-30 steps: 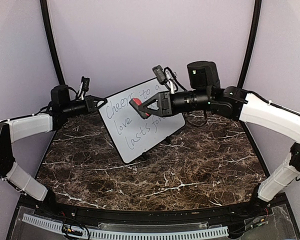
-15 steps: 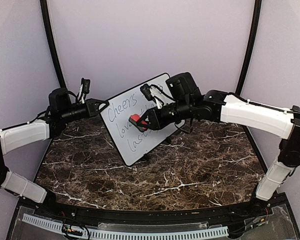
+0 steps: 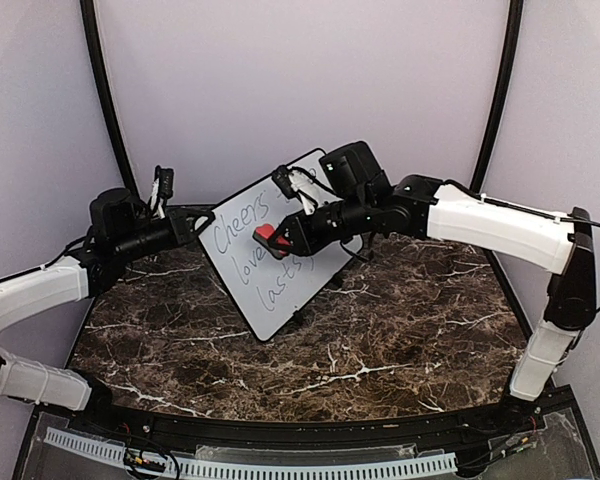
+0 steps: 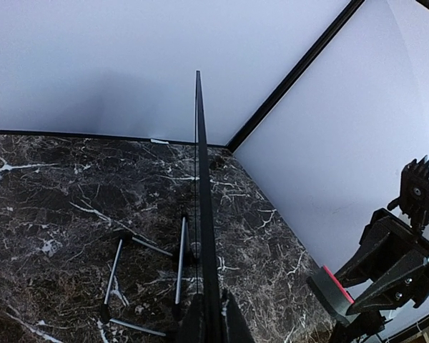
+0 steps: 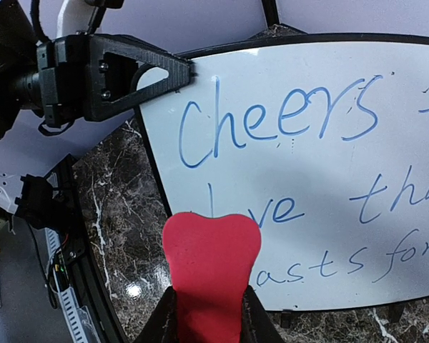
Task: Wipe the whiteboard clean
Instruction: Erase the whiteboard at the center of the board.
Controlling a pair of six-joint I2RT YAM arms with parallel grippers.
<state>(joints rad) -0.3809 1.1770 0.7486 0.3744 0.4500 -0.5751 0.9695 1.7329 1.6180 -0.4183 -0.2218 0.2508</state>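
Right gripper (image 3: pixel 278 240) with eraser (image 5: pixel 211 257) at "Cheers" whiteboard (image 5: pixel 329 186)

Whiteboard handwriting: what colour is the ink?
Blue; the handwriting shows best in the right wrist view.

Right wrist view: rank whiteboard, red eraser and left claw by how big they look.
1. whiteboard: clearly largest, it fills most of the frame.
2 and 3, unranked: red eraser and left claw look about alike. The eraser sits nearest the camera, which inflates it.
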